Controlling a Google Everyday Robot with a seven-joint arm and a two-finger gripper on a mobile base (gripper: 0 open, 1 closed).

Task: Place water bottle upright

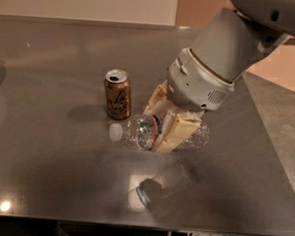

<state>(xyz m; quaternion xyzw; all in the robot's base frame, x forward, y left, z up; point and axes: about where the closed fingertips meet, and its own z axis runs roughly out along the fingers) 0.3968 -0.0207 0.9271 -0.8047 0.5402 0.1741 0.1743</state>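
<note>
**Bottle held on its side above the table**

My gripper [158,129] sits at the middle of the scene, just right of the can [118,94]. It hangs from my pale arm [227,49], which enters from the far right. Its 2 beige fingers [175,133] are closed across the middle of the bottle [139,132], 1 on the near side and 1 on the far side, so the gripper has the bottle firmly in its grasp.

The bottle lies horizontal, not upright. Its white cap [115,132] points left, and its clear ribbed base sticks out to the right of the near finger. The bottle is clear of the table [45,159]. A pale reflection [136,198] shows in the glossy dark surface well nearer than the bottle itself, beside the darker reflection of my gripper.

The bronze can stands upright on the table, just beyond the cap on the far side and apart from it, with its opened top facing up. The can touches neither the bottle nor my fingers. 1 small bright glint [4,205] marks the table's near left corner.
</note>
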